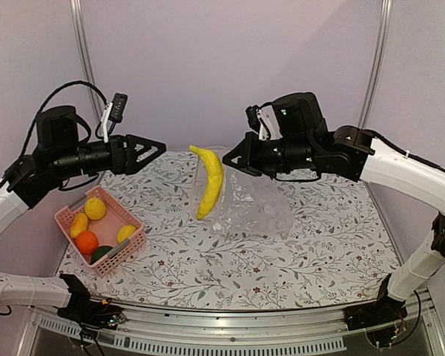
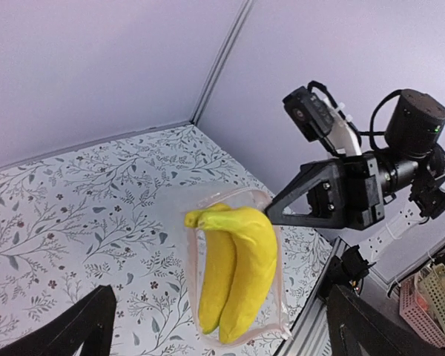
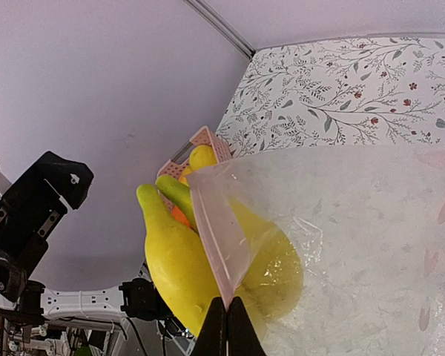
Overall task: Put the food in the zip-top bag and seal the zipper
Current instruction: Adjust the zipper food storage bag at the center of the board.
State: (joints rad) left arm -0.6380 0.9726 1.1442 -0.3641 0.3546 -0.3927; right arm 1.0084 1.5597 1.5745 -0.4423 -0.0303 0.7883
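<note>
A pair of yellow bananas (image 1: 210, 182) stands half inside the clear zip-top bag (image 1: 256, 206), stem ends poking out of its mouth. My right gripper (image 1: 227, 160) is shut on the bag's mouth edge and holds it up; in the right wrist view its fingertips (image 3: 227, 326) pinch the pinkish zipper strip (image 3: 216, 241) beside the bananas (image 3: 174, 263). My left gripper (image 1: 160, 146) is open and empty, left of the bananas and apart from them. In the left wrist view the bananas (image 2: 241, 271) sit inside the bag mouth (image 2: 271, 204). Yellow lemon pieces (image 1: 95, 208), an orange (image 1: 87, 242) and a dark green piece (image 1: 101, 254) lie in the basket.
The pink slatted basket (image 1: 130, 247) stands at the table's front left. The bag's body hangs above the flower-patterned cloth (image 1: 319, 245) right of centre. Pale lavender walls close the back.
</note>
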